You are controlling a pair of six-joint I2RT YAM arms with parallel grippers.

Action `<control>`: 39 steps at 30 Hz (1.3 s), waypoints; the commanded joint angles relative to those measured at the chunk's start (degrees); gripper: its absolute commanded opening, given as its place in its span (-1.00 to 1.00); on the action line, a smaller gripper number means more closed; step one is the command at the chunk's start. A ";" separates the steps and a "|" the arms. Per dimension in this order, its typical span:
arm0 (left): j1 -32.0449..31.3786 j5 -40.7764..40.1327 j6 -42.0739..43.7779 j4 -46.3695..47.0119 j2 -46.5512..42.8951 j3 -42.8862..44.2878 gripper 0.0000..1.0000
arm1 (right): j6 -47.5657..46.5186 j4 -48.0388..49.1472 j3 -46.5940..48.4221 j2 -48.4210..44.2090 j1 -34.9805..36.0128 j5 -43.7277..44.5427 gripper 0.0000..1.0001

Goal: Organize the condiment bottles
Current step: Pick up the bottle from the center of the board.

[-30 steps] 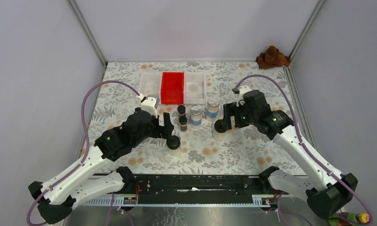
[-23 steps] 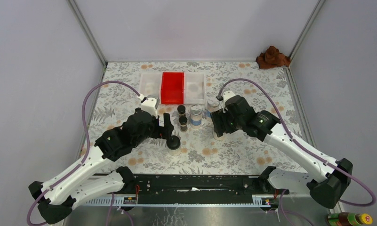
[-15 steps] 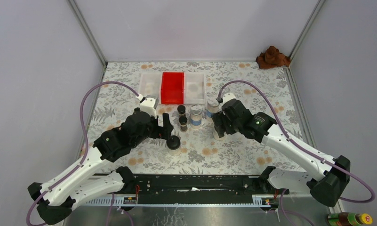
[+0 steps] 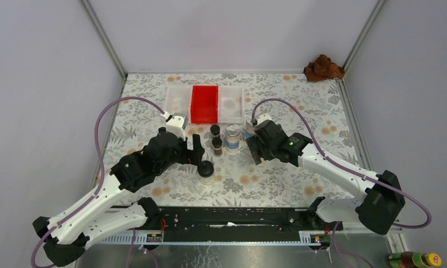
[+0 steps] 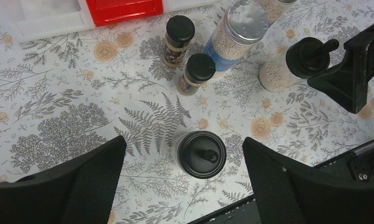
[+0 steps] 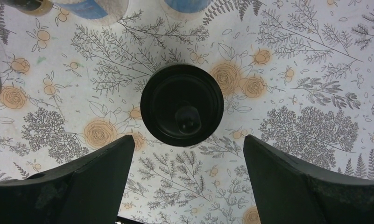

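Okay, left gripper [image 5: 185, 145] jaws wide apart above a clear domed-cap jar [image 5: 201, 154] of white grains, not touching it. Right gripper [image 6: 188, 140] jaws also apart, over the second clear jar [image 6: 182, 105]. Two slim brown jars [image 5: 178, 39] of brownish spice and two silver-lidded jars [image 5: 238, 25] of pale pellets stand at desk [image 4: 277, 187] centre. Red bin [image 4: 204, 104] sits between clear bins [image 4: 177, 100], 12 o'clock of the jars.

Looking from above, your right arm [image 4: 316, 159] hides the black-capped jar [image 6: 181, 105] beneath it and most of a blue-label jar [image 4: 248, 132] beside it. Your right wrist view crops both blue-label jars at its top edge, leaving only slivers. The corner bottle [image 4: 413, 259] has a label probably too small to read.
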 commanded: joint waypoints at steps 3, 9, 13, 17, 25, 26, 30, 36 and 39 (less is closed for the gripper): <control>-0.09 -1.33 1.99 0.16 -0.48 -0.15 0.98 | -0.98 3.81 0.80 2.65 0.49 0.61 0.90; -0.13 -1.73 2.40 0.19 -0.44 -0.17 0.98 | -1.50 6.30 0.23 4.14 0.49 0.28 0.91; -0.13 -2.03 2.86 0.23 -0.07 -0.09 0.98 | -2.01 7.46 0.21 5.24 0.48 0.31 0.91; -0.13 -2.13 3.24 0.16 0.25 -0.15 0.98 | -2.39 8.37 0.11 6.57 0.47 0.12 0.90; -0.12 -2.35 3.93 0.07 0.45 -0.15 0.98 | -2.55 10.87 -1.03 7.68 -0.14 -0.18 0.90; -0.13 -2.39 3.95 0.12 0.57 -0.23 0.98 | -2.52 11.09 -1.17 7.76 -0.31 -0.31 0.89; -0.13 -2.42 4.36 0.20 0.84 -0.24 0.98 | -2.73 11.56 -1.24 8.12 -1.11 -0.71 0.85; -0.13 -2.65 5.16 0.30 1.46 0.01 0.98 | -2.74 12.00 -1.45 8.47 -2.34 -1.07 0.80; -0.11 -2.74 5.43 0.33 1.84 0.19 0.98 | -2.83 12.03 -1.54 8.73 -2.90 -1.26 0.78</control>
